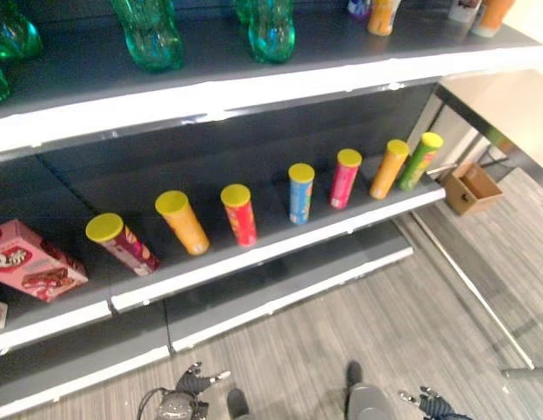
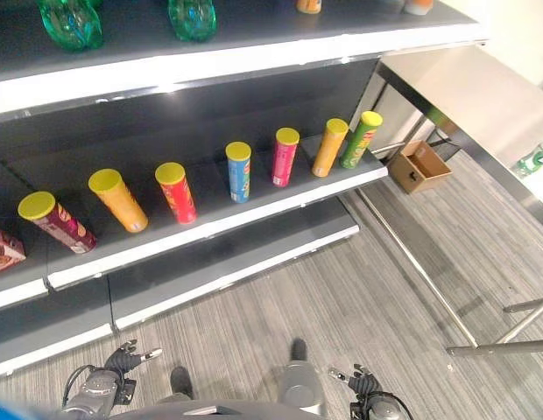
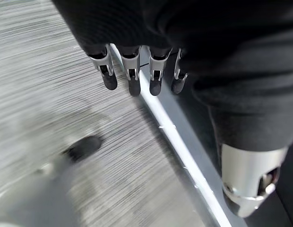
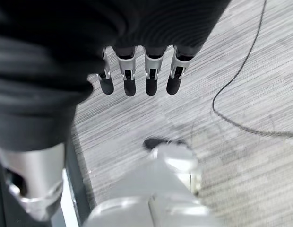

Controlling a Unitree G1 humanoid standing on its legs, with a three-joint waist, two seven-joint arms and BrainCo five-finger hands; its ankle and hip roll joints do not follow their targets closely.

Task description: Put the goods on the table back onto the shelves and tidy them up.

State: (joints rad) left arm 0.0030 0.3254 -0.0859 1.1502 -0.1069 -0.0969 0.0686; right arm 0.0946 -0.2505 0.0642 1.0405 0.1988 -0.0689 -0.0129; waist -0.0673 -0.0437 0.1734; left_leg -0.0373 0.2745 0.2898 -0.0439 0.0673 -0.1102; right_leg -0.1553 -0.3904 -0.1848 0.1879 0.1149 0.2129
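Shelves (image 1: 254,87): dark, white-edged, well ahead of both hands. Worktop (image 2: 464,96) off to robot's right. Mid shelf: seven yellow-lidded tube cans (image 1: 301,193) in a row w/ gaps, long axes upright, lids up. Pink box (image 1: 33,260) at row's left end, standing upright. Top shelf: green bottles (image 1: 151,33), upright. Cardboard box (image 1: 471,188) on floor under worktop. Left hand (image 3: 132,75) well above floor, fingers straight, relaxed, empty. Right hand (image 4: 137,78) same.
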